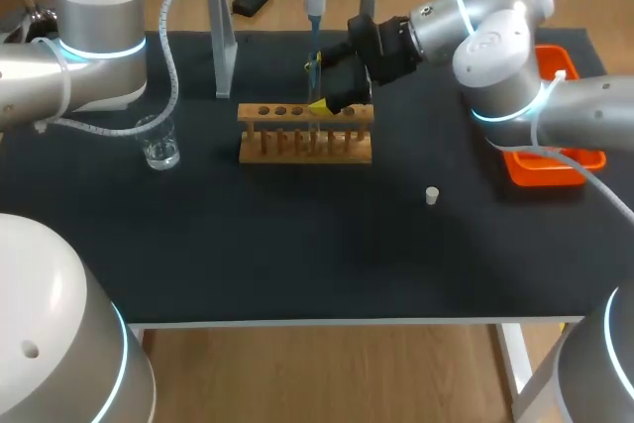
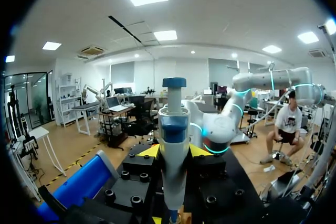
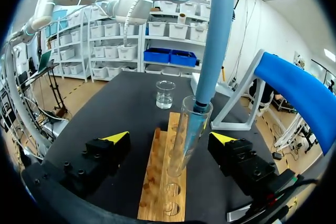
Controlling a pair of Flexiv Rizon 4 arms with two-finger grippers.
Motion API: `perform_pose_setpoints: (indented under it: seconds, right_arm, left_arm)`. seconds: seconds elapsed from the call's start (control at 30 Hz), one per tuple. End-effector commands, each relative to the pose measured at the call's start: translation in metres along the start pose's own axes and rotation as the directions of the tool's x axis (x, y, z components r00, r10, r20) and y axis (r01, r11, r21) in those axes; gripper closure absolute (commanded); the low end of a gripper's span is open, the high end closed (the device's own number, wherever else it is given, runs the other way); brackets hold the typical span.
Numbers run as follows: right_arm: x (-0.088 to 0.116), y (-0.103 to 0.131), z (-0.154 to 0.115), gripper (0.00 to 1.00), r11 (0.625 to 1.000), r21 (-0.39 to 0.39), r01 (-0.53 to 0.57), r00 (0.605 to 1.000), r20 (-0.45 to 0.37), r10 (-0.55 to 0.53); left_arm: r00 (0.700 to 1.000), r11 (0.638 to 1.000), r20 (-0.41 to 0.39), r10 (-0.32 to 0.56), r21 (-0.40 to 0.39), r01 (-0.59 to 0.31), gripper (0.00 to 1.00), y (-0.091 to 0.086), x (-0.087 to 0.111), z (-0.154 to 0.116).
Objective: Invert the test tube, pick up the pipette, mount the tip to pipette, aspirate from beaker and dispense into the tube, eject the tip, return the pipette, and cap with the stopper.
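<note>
Left side first: the left arm (image 1: 89, 47) comes in from the left edge and stretches along the back of the table (image 1: 297, 255), with its wrist up high over the middle. The left gripper (image 2: 174, 151) has both yellow fingertips (image 2: 149, 150) pressed on the pipette (image 2: 173, 124) from either side, so it's clamped on it and holding it upright, plunger end up.

On the table below that arm there's a small glass beaker (image 1: 158, 143) with some clear liquid in it. Just behind it stands the pipette stand (image 1: 224, 56), with a blue top bar.

Around the middle sits the wooden rack (image 1: 305, 136), a row of holes along its top. The test tube (image 3: 184, 140) stands in one of those holes, mouth up and leaning a bit. The pipette's tip (image 3: 200, 111) pokes down into the mouth of the tube.

The right arm (image 1: 495, 17) comes in from the right, elbow raised, forearm angled down toward the rack. The right gripper (image 3: 170, 139) straddles the tube with its fingers spread wide, one on each side and neither touching the glass, so it isn't gripping anything.

Further right, a little white stopper (image 1: 432, 195) sits on its own on the table, well apart from the rack. An orange tray (image 1: 540, 173) lies at the right edge, partly under the right arm.
</note>
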State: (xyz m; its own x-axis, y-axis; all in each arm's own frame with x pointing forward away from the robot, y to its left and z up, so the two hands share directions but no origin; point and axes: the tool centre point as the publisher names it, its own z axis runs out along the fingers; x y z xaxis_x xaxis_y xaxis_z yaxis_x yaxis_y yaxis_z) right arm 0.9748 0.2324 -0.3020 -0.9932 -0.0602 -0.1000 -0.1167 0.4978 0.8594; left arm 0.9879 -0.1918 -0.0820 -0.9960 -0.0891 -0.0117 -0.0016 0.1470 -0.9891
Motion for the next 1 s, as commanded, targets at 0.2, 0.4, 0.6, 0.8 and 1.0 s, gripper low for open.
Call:
perform_pose_setpoints:
  seconds: [0.2, 0.4, 0.6, 0.8, 1.0]
  right_arm:
    - [-0.001, 0.0, 0.0, 0.0, 1.0, 0.001, 0.001, 1.0, -0.001, -0.001]
    - [-0.001, 0.0, 0.0, 0.0, 1.0, 0.001, 0.001, 1.0, -0.001, -0.001]
    - [-0.001, 0.0, 0.0, 0.0, 1.0, 0.001, 0.001, 1.0, -0.001, -0.001]
    - [-0.001, 0.0, 0.0, 0.0, 1.0, 0.001, 0.001, 1.0, -0.001, -0.001]
    - [-0.001, 0.0, 0.0, 0.0, 1.0, 0.001, 0.001, 1.0, -0.001, -0.001]
  left_arm:
    - [1.0, 1.0, 0.001, 0.001, 0.0, -0.001, 1.0, 0.0, 0.001, -0.001]
    - [1.0, 1.0, 0.001, 0.001, 0.0, -0.001, 1.0, 0.0, 0.001, -0.001]
    - [1.0, 1.0, 0.001, 0.001, 0.0, -0.001, 1.0, 0.0, 0.001, -0.001]
    - [1.0, 1.0, 0.006, 0.004, -0.005, -0.004, 1.0, -0.003, 0.002, -0.001]
    - [1.0, 1.0, 0.013, 0.015, -0.017, -0.015, 1.0, -0.012, 0.006, 0.0]
